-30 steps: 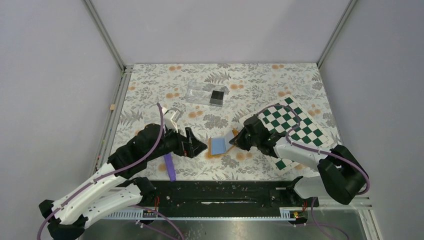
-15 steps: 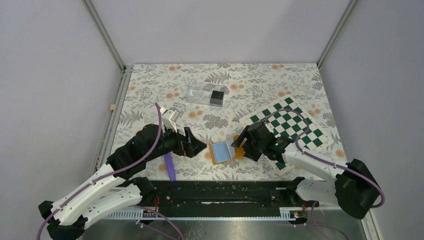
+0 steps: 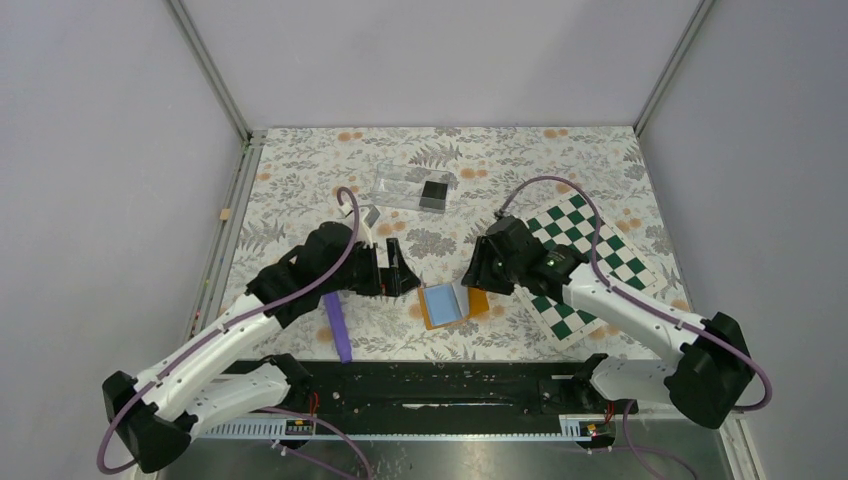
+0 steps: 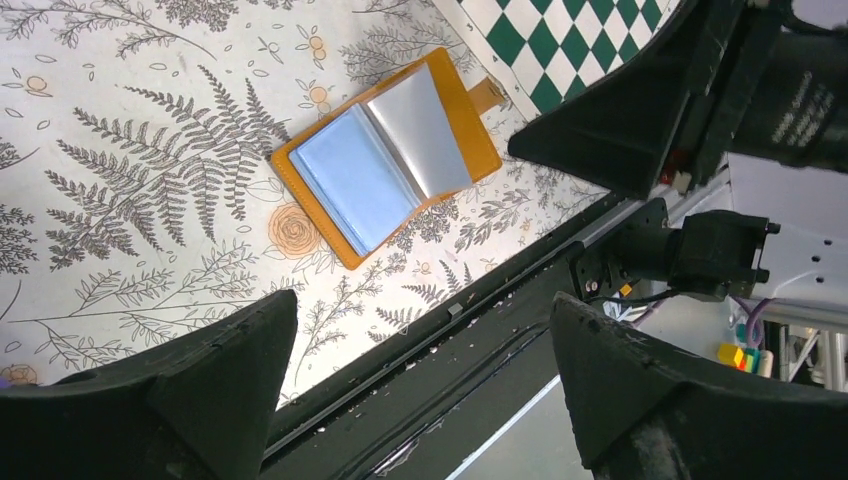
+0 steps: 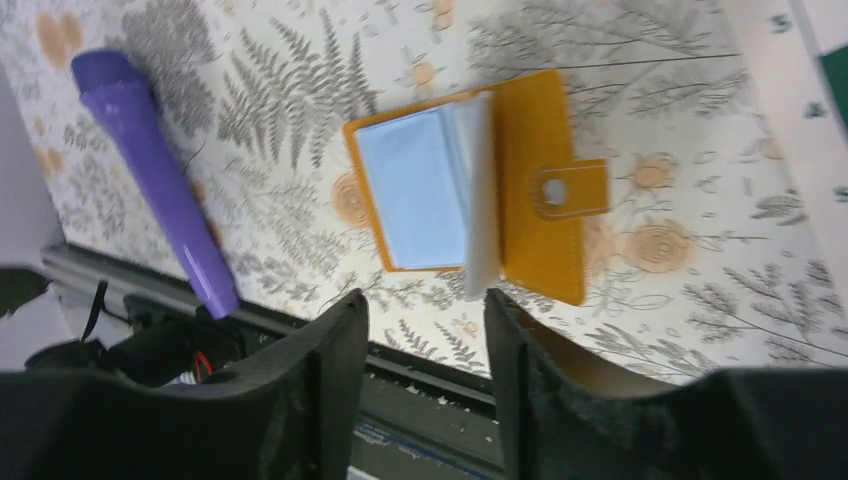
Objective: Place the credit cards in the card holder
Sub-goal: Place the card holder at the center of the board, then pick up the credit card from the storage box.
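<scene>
Top external: card holder lies open on the floral table, lower centre of frame. Blue pocket lining faces up and the orange cover shows along its right side. Left gripper sits just off its upper left, not touching. Right gripper is close above its right edge; can't tell contact from this view.

Left wrist: card holder is in the upper centre, beyond the fingertips and roughly centred on the gap. Its snap tab points to the upper right, toward the checkerboard. Left gripper fingers are spread wide with nothing between them.

Right wrist: card holder is mid-frame, just past the fingertips. Blue page is on the left, a clear sleeve stands on edge in the middle, and the orange flap with snap tab is on the right. Right gripper fingers are parted by a narrow gap and hold nothing. Purple stick lies in the upper left, apart from the holder.

Credit cards show as one black patch at the right end of the clear box, upper centre of the top view and well apart from both grippers.
</scene>
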